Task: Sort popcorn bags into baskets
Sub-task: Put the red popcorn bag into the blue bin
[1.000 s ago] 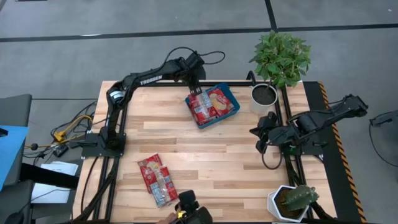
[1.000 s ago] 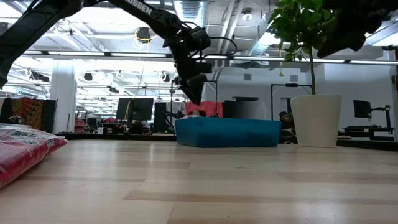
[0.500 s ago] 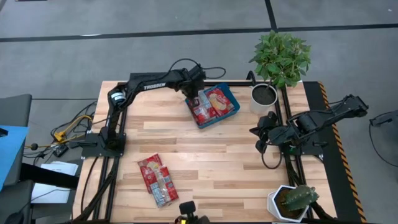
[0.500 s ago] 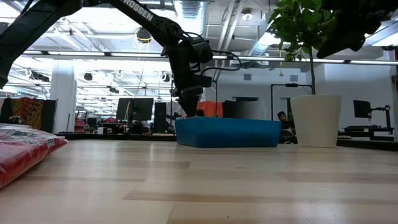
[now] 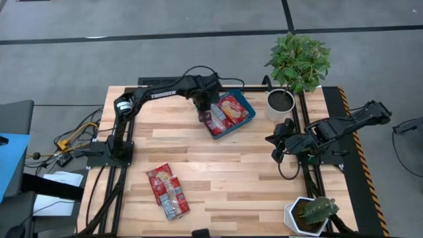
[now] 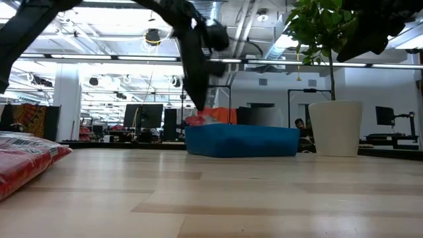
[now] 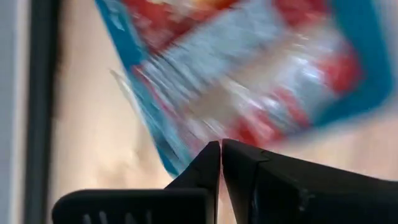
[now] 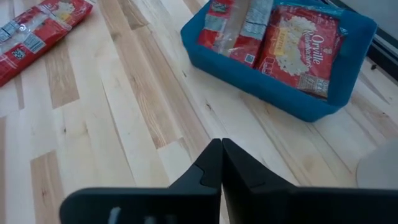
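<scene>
The teal basket (image 5: 252,112) stands at the table's far middle and shows in the low view as a blue wall (image 6: 241,141). Inside it lie a red bag with a cream picture (image 5: 232,108) and a silvery-blue bag (image 5: 215,119). Two more popcorn bags (image 5: 167,192) lie flat on the table near its front left. My left gripper (image 5: 205,112) hangs shut over the basket's left end, pointing steeply down, with nothing between its fingers (image 7: 221,144). My right gripper (image 5: 276,149) waits shut at the table's right side, raised and apart from everything (image 8: 221,143).
A white pot with a leafy plant (image 5: 281,102) stands just right of the basket. A white pot with a cactus (image 5: 309,215) sits at the near right corner. Bare wood lies across the table's middle, between the basket and the loose bags.
My left gripper has moved toward the table's near edge, from the basket's far left corner to over its left end, and has tipped more steeply downward. The silvery-blue bag now lies in the basket's left half.
</scene>
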You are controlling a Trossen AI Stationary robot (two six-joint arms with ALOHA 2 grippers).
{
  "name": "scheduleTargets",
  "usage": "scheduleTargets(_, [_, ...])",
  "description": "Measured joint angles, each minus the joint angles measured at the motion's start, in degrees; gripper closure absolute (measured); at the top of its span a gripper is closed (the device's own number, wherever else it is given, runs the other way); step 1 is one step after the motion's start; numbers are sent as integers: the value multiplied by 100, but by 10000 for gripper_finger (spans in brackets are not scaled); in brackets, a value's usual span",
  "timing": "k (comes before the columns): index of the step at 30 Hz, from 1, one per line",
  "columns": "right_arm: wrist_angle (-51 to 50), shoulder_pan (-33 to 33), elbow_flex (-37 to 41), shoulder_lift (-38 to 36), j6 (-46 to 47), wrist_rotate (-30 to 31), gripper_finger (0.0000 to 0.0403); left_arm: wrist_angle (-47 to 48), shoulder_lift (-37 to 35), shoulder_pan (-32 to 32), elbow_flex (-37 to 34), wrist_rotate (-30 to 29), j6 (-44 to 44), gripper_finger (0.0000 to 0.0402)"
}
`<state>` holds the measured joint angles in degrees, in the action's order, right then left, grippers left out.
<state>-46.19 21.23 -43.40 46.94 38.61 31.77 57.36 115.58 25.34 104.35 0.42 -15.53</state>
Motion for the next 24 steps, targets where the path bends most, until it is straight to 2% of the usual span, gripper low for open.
scheduleTargets(3, [0,0,0,0,-3,0,369,694,-557,40,40,687,236,393])
scheduleTargets(5, [-2,0,0,0,-11,0,369,738,-959,36,-85,1017,370,393])
scheduleTargets(11, [34,0,0,0,-53,25,379,88,-1814,-106,-645,1043,932,393])
scheduleTargets(14, [171,13,0,0,-23,-25,384,292,-2372,-200,-1015,1658,1191,393])
scheduleTargets(17, [240,61,0,0,25,-44,384,330,-3292,-473,-1706,2026,1707,393])
scheduleTargets(21, [274,57,0,20,39,-48,371,231,-4540,-1076,-3103,1360,2645,388])
scheduleTargets(24, [341,39,0,39,42,-50,362,-262,-5411,-1678,-4200,1382,3579,365])
